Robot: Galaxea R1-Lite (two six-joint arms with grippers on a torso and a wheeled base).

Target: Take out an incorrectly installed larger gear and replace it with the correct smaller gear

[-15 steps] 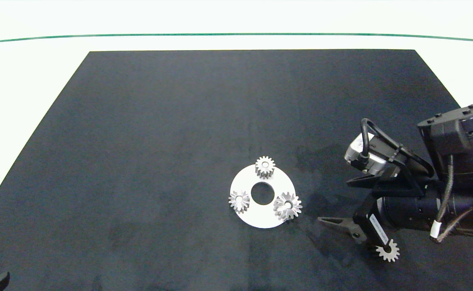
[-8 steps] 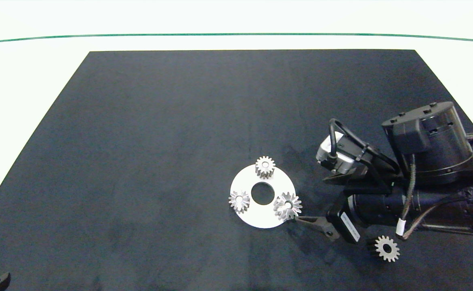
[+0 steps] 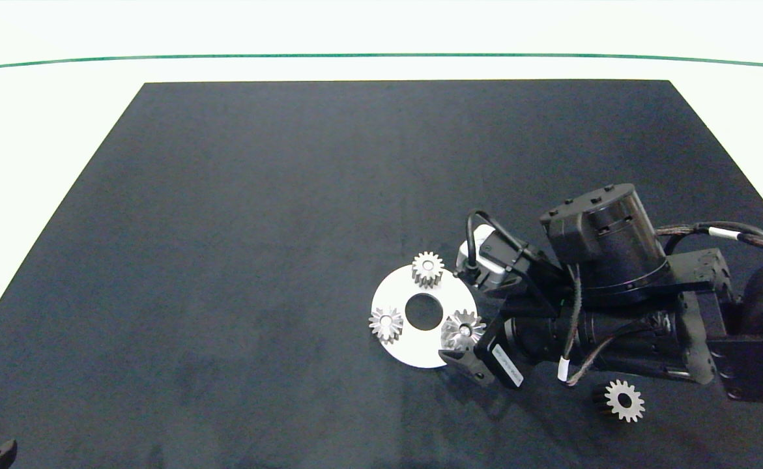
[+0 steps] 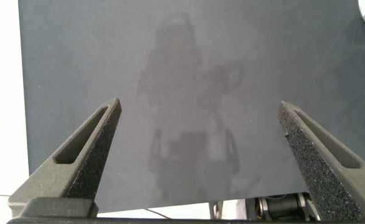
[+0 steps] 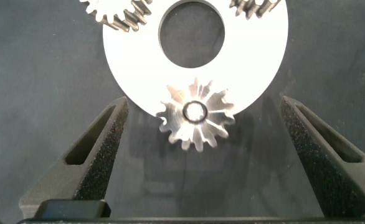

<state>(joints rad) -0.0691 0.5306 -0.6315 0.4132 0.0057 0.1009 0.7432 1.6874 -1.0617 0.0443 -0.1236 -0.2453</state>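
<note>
Two fingers of the right end effector (image 5: pixel 195 155), wide open and empty, are now flanking the larger gear (image 5: pixel 196 116) on the white disc (image 5: pixel 263 56), having moved in from beside the smaller gear (image 3: pixel 625 400). Removal grasp is looking imminent; left end effector (image 4: pixel 201 155) is idling open over the desk (image 3: pixel 257 195).

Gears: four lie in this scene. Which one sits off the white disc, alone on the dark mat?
The smaller gear, near the table's front right corner to the right of the right gripper. The other three, including the larger gear, stand on the white disc.
</note>
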